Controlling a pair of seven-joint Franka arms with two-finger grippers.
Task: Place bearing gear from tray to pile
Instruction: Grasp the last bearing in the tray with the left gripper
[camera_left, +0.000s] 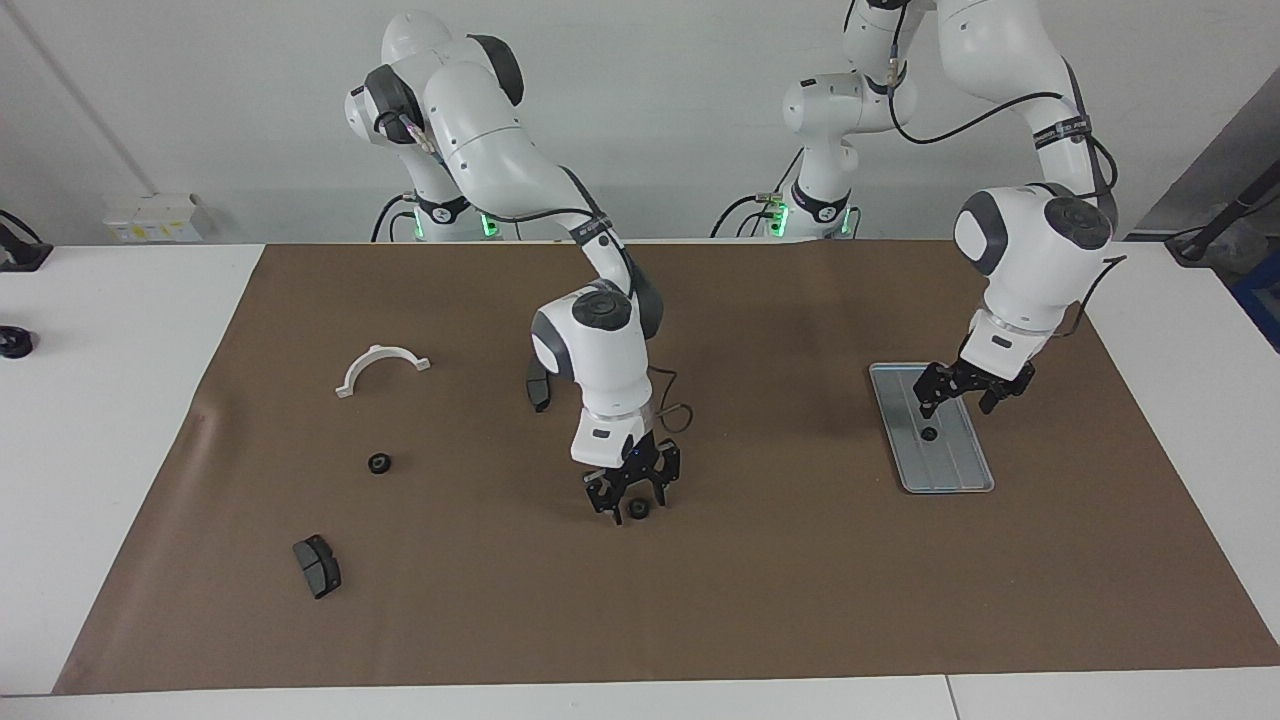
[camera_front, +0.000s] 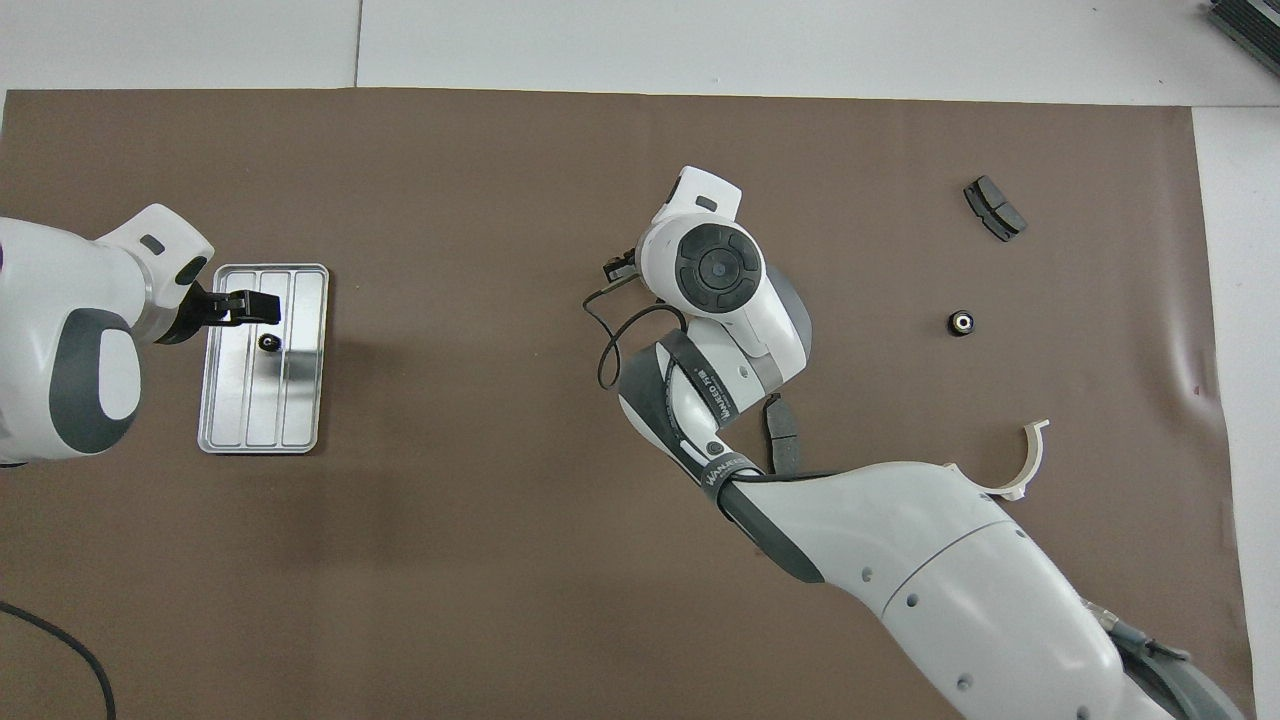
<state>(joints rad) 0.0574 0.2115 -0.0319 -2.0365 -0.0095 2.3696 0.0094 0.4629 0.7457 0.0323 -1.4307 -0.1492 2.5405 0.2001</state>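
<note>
The right end effector (camera_left: 633, 497) straddles a bearing gear (camera_left: 637, 509) lying flat on the worktop, grip uncertain. The left end effector (camera_left: 965, 394) hovers open over the tray (camera_left: 955, 470), whose long axis runs away from the robots.

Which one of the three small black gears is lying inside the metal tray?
The gear under the left gripper lies in the tray. The other two rest on the brown mat: one at the right gripper, one near the white bracket.

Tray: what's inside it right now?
One small black gear lies in the tray, near its middle. The left pincer hangs over the tray's end farther from the robots, covering a little of the floor there.
</note>
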